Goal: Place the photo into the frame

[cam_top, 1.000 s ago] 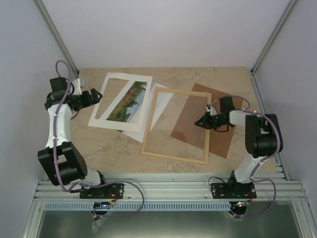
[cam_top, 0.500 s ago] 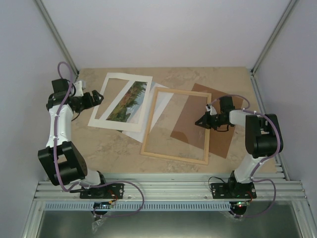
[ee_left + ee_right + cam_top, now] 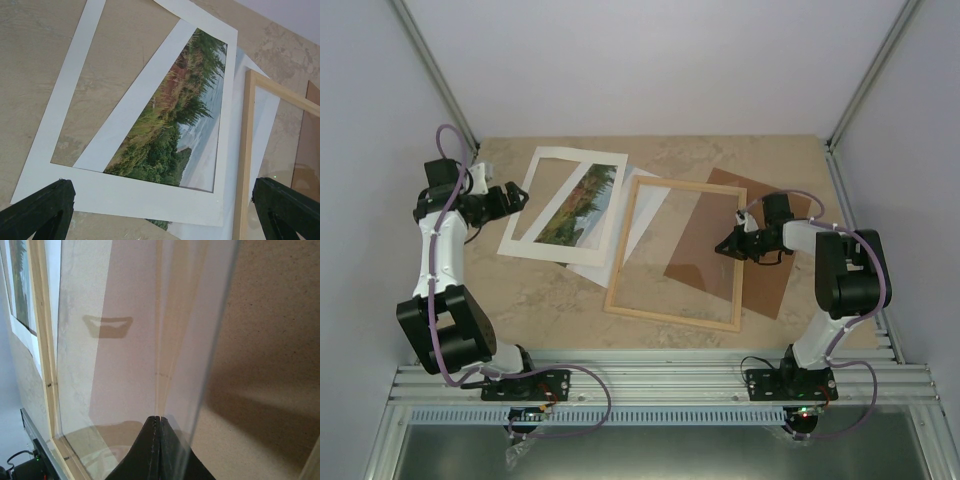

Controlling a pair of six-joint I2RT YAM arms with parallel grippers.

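**Photo under the mat, outside the frame**

At far left, the left gripper (image 3: 513, 195) stands spread wide just beside the white mat (image 3: 555, 253). Its wrist view shows only two dark fingertips (image 3: 37, 212) at the bottom corners. The photo (image 3: 170, 135) lies slanted under the mat's window, mostly left of the frame (image 3: 670, 318), with its pale side reaching under the frame. In the left wrist view we can make out trees and pale water that are too small to read from above. It also shows a green corner poking out below the mat. Further right, only the top view shows the whole frame, which partly overlaps the brown backing panel (image 3: 770, 285). The right gripper (image 3: 723, 246) sits at the frame's right slat, pinched shut. Its wrist view shows a clear pane (image 3: 130, 340) with its edge beside the tips, and we cannot tell whether they touch.
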